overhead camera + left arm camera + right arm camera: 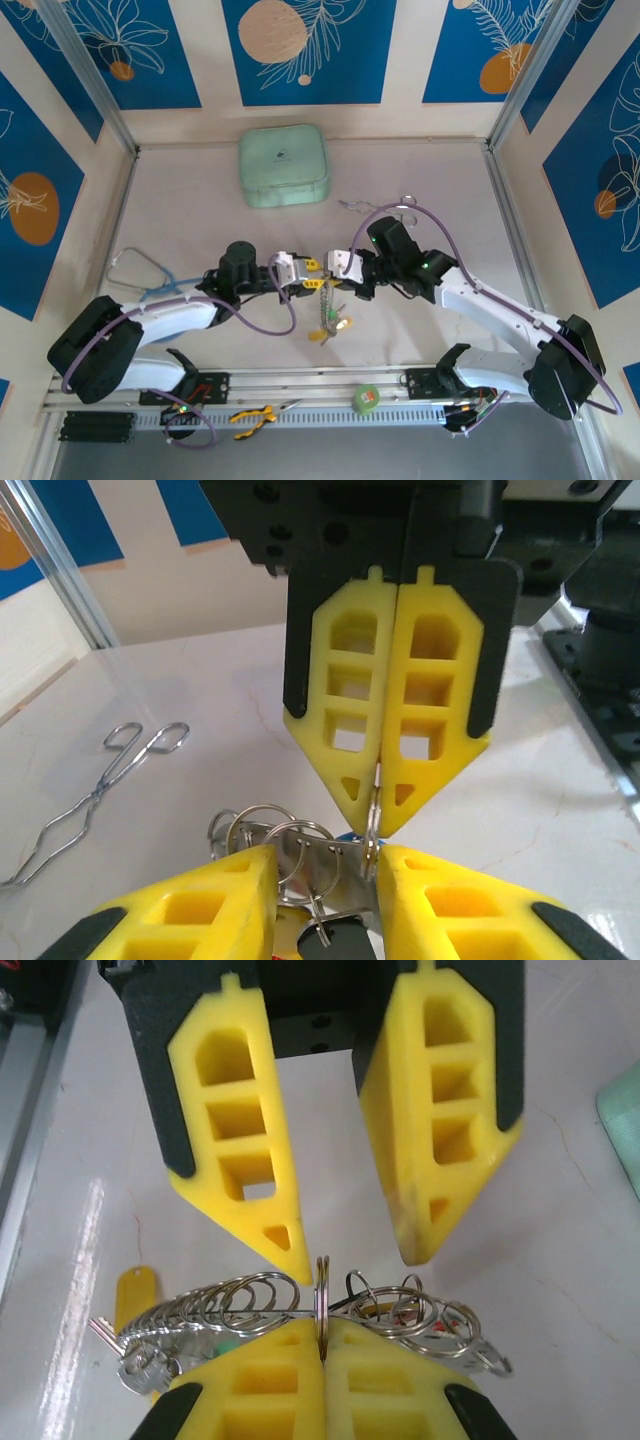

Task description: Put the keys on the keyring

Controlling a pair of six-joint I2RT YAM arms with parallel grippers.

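The pale table [200, 200] carried a mint-green zipped case [285, 166] near its far edge, with the left arm [170, 315] and right arm [480, 300] reaching in from either side so that their grippers met nose to nose over the middle. Silver forceps [100, 780] lay flat on the table beyond the grippers, well apart from them. A green tape roll [366, 399] sat on the rail at the near edge, with yellow-handled pliers [252, 418] to its left. The right gripper [322, 1335] had its yellow fingers pressed together on the keyring [322, 1295], which stood edge-on in the right wrist view and rose just above the fingertips. The left gripper [352, 1260] faced it with its fingers spread apart, one tip on each side of the hoop's edge; contact could not be judged. The keys [325, 318] hung in a bunch below the pinched hoop, their small split rings [250, 1300] fanned out to both sides of it. A yellow tag [135, 1295] hung at the outer end of the bunch.
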